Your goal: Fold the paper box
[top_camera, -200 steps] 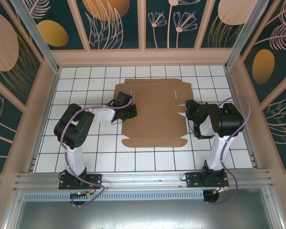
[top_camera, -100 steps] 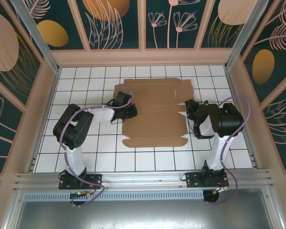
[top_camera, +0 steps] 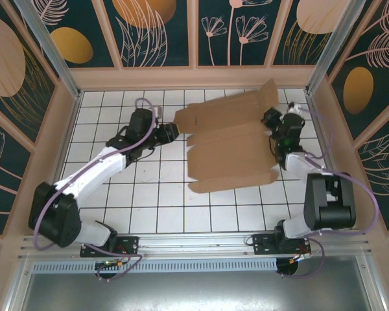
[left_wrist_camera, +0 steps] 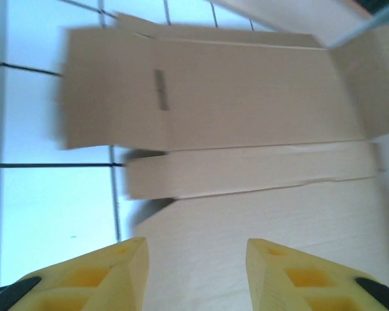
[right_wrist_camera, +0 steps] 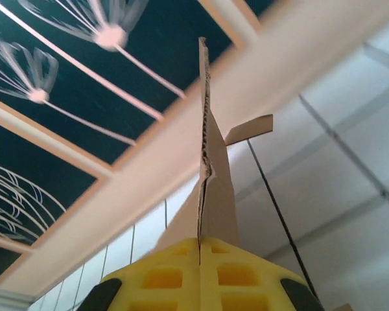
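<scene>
The paper box (top_camera: 230,139) is a flat brown die-cut sheet, skewed on the white tiles with its far right corner flap raised toward the back wall. My right gripper (top_camera: 273,123) is shut on the sheet's right edge. In the right wrist view the yellow fingertips (right_wrist_camera: 200,241) pinch the cardboard (right_wrist_camera: 211,168), which stands edge-on above them. My left gripper (top_camera: 170,131) sits at the sheet's left edge, open. In the left wrist view its yellow fingers (left_wrist_camera: 117,272) stand apart over the cardboard (left_wrist_camera: 246,103), with nothing pinched between them.
Beige-framed back and side walls (top_camera: 58,129) with dark teal, plant-printed panels enclose the tiled floor (top_camera: 149,201). A metal post (top_camera: 324,52) rises at the back right, close to the raised flap. The right arm's elbow (top_camera: 327,201) rests near the right wall.
Both arms have stretched toward the back. The sheet has swung and shifted right, its right side lifted. The right gripper has shut on the edge; the left gripper has opened.
</scene>
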Robot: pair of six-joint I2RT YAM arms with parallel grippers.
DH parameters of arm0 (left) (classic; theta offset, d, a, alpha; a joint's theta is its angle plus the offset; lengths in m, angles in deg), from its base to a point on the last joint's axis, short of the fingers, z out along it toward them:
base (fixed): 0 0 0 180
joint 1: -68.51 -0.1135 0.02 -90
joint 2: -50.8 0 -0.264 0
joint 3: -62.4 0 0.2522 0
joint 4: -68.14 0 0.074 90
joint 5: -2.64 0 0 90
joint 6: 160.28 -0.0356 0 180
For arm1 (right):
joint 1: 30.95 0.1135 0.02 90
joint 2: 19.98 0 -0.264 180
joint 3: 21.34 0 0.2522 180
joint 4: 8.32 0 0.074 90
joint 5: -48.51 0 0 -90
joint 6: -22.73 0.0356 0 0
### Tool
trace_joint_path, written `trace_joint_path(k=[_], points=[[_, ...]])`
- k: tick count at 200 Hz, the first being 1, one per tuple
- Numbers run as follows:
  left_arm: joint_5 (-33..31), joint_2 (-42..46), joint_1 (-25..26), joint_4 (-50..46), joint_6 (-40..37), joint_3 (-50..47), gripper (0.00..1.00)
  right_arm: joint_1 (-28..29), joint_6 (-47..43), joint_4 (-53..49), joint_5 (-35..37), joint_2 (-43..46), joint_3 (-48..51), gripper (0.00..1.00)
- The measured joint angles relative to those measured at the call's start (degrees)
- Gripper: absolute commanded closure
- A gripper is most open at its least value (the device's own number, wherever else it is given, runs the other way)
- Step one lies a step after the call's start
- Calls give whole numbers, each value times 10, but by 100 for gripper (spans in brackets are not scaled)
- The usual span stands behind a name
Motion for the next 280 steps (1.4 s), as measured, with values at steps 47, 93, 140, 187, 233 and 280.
trace_joint_path(k=[47,93,140,187,233,280], points=[[-105,93,-23,-84,-13,22,45,87,-265,-206,114,45,-296,99],[-200,145,-23,-125,-20,81,41,312,-512,-286,252,8,-429,97],[-268,183,-23,-148,-33,141,42,506,-630,-308,350,-108,-346,97],[-274,177,-23,-148,-46,152,41,616,-565,-293,338,-282,-270,37],[-231,156,-23,-137,-59,142,43,620,-475,-263,226,-276,-242,31],[-109,53,-22,-88,-51,139,89,399,-291,-185,82,-37,-83,80]])
